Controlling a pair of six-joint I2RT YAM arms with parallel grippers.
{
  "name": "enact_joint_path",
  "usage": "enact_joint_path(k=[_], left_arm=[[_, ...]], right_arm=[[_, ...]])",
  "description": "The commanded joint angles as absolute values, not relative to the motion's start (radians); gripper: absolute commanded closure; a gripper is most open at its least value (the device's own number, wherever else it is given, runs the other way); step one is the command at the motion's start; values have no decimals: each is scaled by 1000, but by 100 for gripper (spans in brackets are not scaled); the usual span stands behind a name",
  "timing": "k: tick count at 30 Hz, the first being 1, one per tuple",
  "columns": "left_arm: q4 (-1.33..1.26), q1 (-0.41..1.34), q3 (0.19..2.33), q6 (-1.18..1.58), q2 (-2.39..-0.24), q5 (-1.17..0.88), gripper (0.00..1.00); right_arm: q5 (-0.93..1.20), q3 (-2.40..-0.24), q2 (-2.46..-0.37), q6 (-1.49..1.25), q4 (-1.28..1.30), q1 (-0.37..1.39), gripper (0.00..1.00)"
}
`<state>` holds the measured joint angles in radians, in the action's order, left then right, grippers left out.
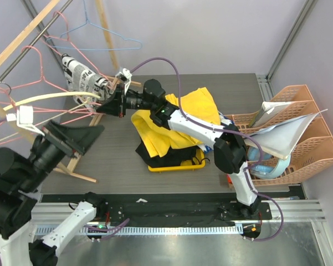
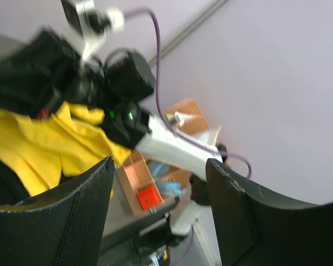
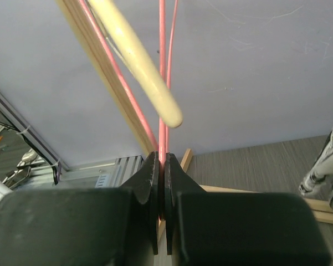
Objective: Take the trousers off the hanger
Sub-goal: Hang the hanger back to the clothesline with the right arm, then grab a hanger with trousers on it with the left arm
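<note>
**Right gripper** (image 3: 162, 164): the jaws are pressed together on a thin pink wire hanger (image 3: 162, 83). The wire runs straight up out of the pinch towards 12 o'clock in the right wrist view.

**Around the pinch:**
- A cream rounded plastic bar (image 3: 136, 57) crosses just beside the wire at 11 o'clock. Whether they touch cannot be told.
- A pale wooden slat (image 3: 97, 67) lies behind both.

**Trousers:** in the top view, the black-and-white patterned trousers (image 1: 81, 74) are bunched on the hanger wires. They sit just beside the right gripper, at its 10 o'clock, raised off the dark grey table (image 1: 238, 88).

**Left gripper** (image 2: 159, 166): its fingers are spread wide with nothing between them. In the top view it is held up at 8 o'clock, well apart from the trousers.

**Farther out:**
- At table centre, a yellow crumpled garment (image 1: 172, 127) lies over black cloth (image 1: 149, 152) in a yellow shallow tray (image 1: 177, 168).
- At 3 o'clock stand salmon plastic lattice baskets (image 1: 316, 158) holding white sheets (image 1: 285, 136).
</note>
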<state>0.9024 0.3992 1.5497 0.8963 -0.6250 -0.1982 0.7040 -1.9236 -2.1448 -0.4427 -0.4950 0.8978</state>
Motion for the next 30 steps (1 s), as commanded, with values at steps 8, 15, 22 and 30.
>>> enact_joint_path(k=[8, 15, 22, 30], left_arm=[[525, 400, 1854, 631, -1095, 190, 37], [361, 400, 1796, 589, -1193, 402, 39], [313, 400, 1856, 509, -1318, 621, 39], [299, 400, 1873, 520, -1364, 779, 39]], right_arm=[[681, -1763, -1907, -302, -292, 969, 94], [467, -1691, -1806, -353, -166, 940, 45], [388, -1641, -1694, -373, -68, 801, 30], [396, -1902, -1928, -273, -64, 729, 27]])
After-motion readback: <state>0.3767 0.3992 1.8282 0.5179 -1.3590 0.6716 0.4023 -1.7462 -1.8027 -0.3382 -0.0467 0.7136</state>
